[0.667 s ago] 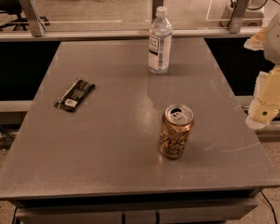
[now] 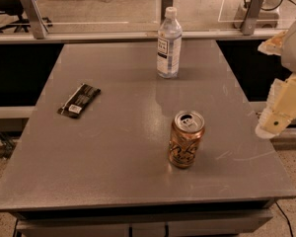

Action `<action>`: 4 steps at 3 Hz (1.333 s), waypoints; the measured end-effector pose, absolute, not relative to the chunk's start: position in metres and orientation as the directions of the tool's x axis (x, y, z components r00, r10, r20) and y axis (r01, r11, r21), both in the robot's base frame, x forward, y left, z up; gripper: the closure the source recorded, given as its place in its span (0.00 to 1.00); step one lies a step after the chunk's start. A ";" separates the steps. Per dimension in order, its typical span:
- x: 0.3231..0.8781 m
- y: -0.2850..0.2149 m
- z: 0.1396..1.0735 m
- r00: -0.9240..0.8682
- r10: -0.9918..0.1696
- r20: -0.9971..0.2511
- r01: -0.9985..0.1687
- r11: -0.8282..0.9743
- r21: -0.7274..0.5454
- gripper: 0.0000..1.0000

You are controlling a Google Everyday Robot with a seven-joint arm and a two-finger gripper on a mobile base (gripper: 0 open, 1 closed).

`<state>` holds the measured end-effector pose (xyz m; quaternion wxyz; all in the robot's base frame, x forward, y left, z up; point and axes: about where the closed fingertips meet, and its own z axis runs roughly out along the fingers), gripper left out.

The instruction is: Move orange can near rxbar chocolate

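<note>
The orange can [image 2: 186,139] stands upright on the grey table [image 2: 113,147], right of centre toward the front. The rxbar chocolate [image 2: 79,100], a flat black wrapper with a small white label, lies at the table's left side, well away from the can. My gripper [image 2: 270,127] hangs at the right edge of the view, just past the table's right edge and roughly level with the can. It holds nothing and is clear of the can.
A clear plastic water bottle [image 2: 168,43] stands upright at the back centre of the table. Behind the table runs a low rail with metal posts [image 2: 32,14]. The table's front edge lies just below the can.
</note>
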<state>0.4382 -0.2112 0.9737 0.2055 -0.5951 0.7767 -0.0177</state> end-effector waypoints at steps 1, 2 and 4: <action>0.437 -0.210 0.957 -0.143 -0.883 -0.447 -0.904 0.300 -0.304 0.00; 0.436 -0.194 0.945 -0.028 -0.815 -0.579 -0.921 0.246 -0.302 0.00; 0.417 -0.125 0.953 0.135 -0.637 -0.759 -0.969 0.077 -0.236 0.00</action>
